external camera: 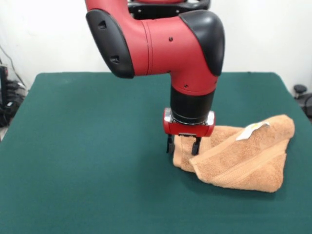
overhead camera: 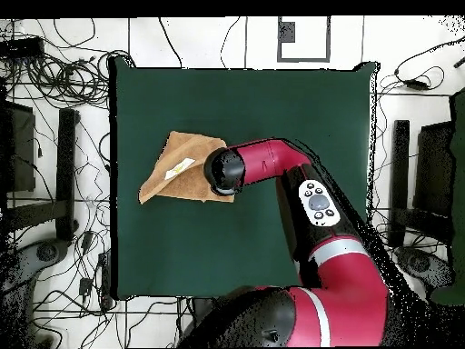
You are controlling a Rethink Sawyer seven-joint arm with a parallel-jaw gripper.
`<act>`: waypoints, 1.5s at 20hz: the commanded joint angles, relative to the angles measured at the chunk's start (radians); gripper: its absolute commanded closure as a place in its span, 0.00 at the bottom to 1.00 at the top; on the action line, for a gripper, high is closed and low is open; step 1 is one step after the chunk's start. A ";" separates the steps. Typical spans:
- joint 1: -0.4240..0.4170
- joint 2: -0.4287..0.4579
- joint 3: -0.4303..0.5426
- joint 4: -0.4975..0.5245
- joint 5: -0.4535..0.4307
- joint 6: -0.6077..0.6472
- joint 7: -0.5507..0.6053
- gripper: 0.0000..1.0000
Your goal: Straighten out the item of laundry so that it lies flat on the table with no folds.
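The light-orange towel (external camera: 243, 156) lies folded over on itself in a rough triangle on the right part of the green table (external camera: 87, 146), its white tag (external camera: 252, 130) on top. My gripper (external camera: 183, 146) points straight down at the towel's left end. Its two black fingers (external camera: 196, 145) stand on either side of a raised bunch of cloth and grip it. In the overhead view the towel (overhead camera: 177, 177) lies at the table's (overhead camera: 272, 109) left middle, and the arm's wrist (overhead camera: 222, 171) covers its right corner and hides the gripper.
The red arm reaches from the base (overhead camera: 272, 318) across the table's middle. Cables and stands (overhead camera: 64, 182) surround the table on the floor. Bare green cloth lies to the left of the gripper in the front view.
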 commanded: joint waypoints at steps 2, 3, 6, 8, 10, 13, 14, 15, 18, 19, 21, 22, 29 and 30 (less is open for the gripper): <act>0.021 0.054 0.015 -0.010 -0.076 -0.064 -0.120 0.00; 0.020 0.053 0.015 -0.007 -0.077 -0.065 -0.120 0.00; 0.017 0.052 0.016 -0.003 -0.076 -0.067 -0.121 0.00; 0.016 0.051 0.017 -0.002 -0.076 -0.067 -0.122 0.00; 0.015 0.051 0.018 -0.003 -0.075 -0.064 -0.126 0.00; 0.015 0.054 0.021 -0.008 -0.073 -0.060 -0.130 0.00; 0.014 0.055 0.021 -0.009 -0.073 -0.061 -0.130 0.00; 0.015 0.056 0.021 -0.009 -0.073 -0.061 -0.129 0.00; 0.013 0.057 0.021 -0.008 -0.072 -0.059 -0.132 0.00; 0.011 0.057 0.021 -0.006 -0.071 -0.061 -0.130 0.00; 0.007 0.056 0.021 0.000 -0.071 -0.068 -0.129 1.00; 0.010 0.056 0.021 -0.004 -0.074 -0.063 -0.136 1.00; 0.013 0.045 0.022 0.002 -0.063 -0.065 -0.119 1.00; 0.013 0.044 0.022 0.001 -0.063 -0.064 -0.119 1.00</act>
